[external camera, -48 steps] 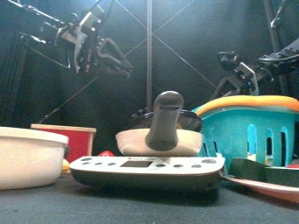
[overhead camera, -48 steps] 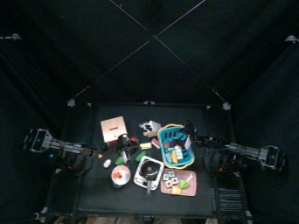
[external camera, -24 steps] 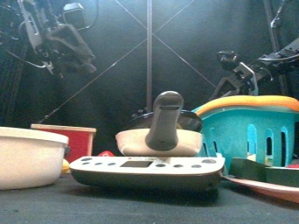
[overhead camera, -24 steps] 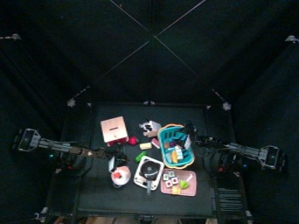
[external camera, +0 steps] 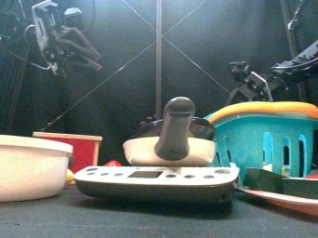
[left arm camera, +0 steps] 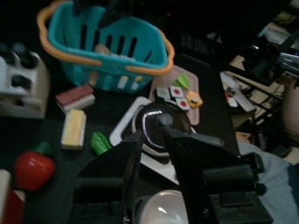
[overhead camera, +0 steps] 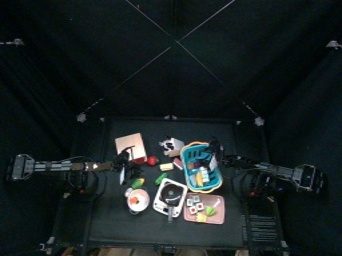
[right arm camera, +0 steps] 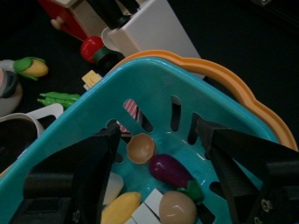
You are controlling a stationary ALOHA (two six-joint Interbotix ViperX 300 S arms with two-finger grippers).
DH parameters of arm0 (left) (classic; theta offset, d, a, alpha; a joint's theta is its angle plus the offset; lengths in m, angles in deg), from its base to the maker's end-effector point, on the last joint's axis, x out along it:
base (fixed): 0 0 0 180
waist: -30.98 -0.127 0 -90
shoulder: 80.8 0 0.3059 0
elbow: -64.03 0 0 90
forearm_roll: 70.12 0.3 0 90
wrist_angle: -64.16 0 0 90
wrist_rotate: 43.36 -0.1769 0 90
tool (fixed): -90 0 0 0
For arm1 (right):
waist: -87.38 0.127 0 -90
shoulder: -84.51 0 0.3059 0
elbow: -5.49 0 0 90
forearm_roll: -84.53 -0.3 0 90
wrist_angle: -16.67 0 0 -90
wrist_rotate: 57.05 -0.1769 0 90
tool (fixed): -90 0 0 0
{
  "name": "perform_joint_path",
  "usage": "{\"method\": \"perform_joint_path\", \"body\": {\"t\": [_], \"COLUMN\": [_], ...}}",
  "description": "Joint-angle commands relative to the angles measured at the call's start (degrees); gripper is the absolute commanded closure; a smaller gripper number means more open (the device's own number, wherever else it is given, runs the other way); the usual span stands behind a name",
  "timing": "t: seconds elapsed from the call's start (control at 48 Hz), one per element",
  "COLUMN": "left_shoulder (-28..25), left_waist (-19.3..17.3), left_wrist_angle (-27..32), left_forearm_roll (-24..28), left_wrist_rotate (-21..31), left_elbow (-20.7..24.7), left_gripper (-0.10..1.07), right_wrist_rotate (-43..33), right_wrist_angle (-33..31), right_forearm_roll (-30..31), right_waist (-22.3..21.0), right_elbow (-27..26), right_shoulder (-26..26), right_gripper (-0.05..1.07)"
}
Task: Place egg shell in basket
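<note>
Basket (overhead camera: 199, 165) sits right of the table's (overhead camera: 100, 215) middle, at three o'clock from my left pincer (left arm camera: 163, 140) and nine o'clock from my right one (right arm camera: 158, 131). Both pincers hang released and empty: the left fairly wide facing a black pan (left arm camera: 149, 122), the right spread fully over the basket's rim. Since a second ago my left arm has swung back toward the table's left side; the right hasn't moved. An egg shell half that I can make out lies in the basket.
</note>
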Motion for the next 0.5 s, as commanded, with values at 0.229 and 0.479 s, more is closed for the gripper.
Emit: {"method": "perform_joint_path", "body": {"t": [0.229,0.479], "left_shoulder": [-6.77,-10.72], "left_waist": [-7.03,-9.58], "left_wrist_angle": [-1.41,3.25], "left_forearm_roll": [2.81,3.87], "left_wrist_rotate": [0.09,0.35], "left_elbow": [11.34,14.15], "left_gripper": [0.28,0.28], "right_wrist_rotate": [0.09,0.09], "right_wrist_angle": [0.26,0.26], "right_forearm_roll": [-0.35,-0.18], "right_waist": [0.79,0.79], "right_elbow": [-1.05,-1.05], "right_shoulder": [-0.35,-0.35], "right_gripper": [0.03,0.03]}}
